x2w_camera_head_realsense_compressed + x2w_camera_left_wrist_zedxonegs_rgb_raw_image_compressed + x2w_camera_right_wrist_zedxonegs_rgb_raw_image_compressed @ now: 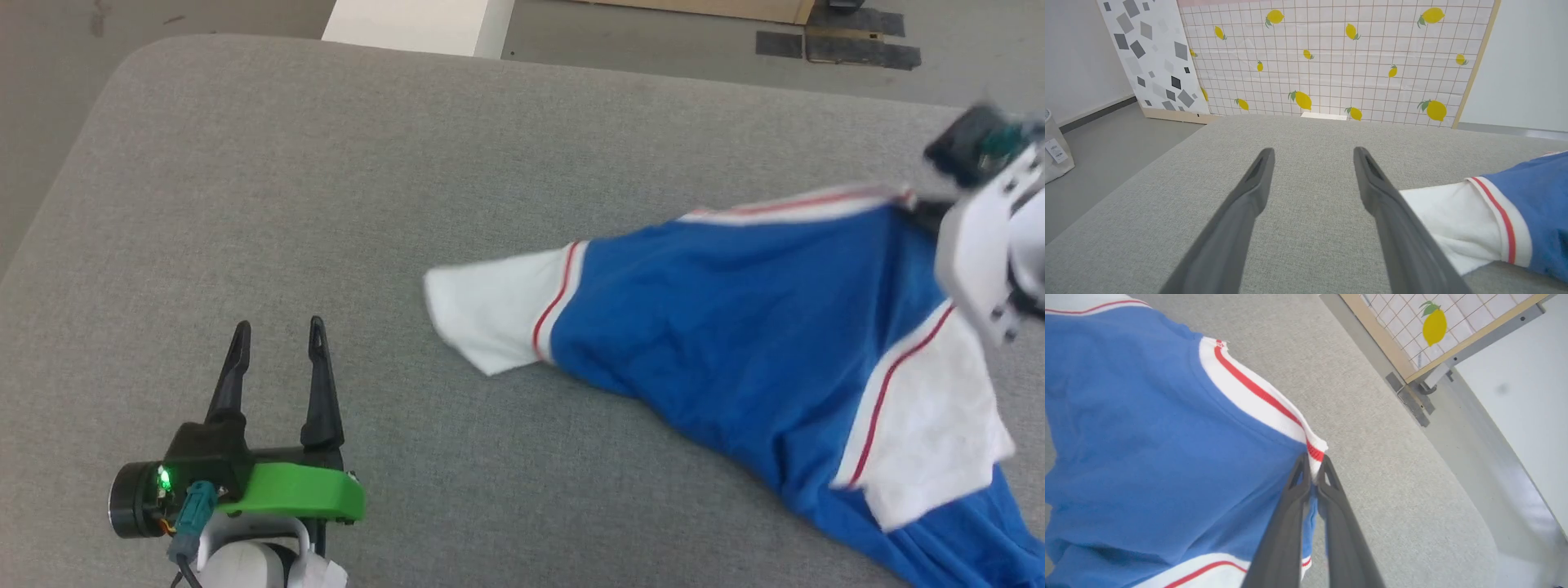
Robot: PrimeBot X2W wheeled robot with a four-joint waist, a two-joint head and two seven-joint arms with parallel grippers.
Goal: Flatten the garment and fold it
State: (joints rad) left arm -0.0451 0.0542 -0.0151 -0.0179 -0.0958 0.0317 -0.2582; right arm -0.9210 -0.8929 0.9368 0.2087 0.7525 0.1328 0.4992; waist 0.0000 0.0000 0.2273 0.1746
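The garment lies crumpled on the right half of the grey fabric-covered counter. One white sleeve is spread toward the centre. The white, red-striped collar edge is pinched at the far right by the right gripper, whose jaws are pressed together on the cloth. The left gripper hovers over bare counter with jaws spread wide and nothing between them; the spread sleeve lies near, to its right.

The flattening step is judged to be in hand; folding is not yet begun. A second grasp on the near sleeve or shoulder by the free gripper is called for next, so that the cloth can be drawn taut.

One container is seen: a pale bin on the floor. Its contents cannot be told.
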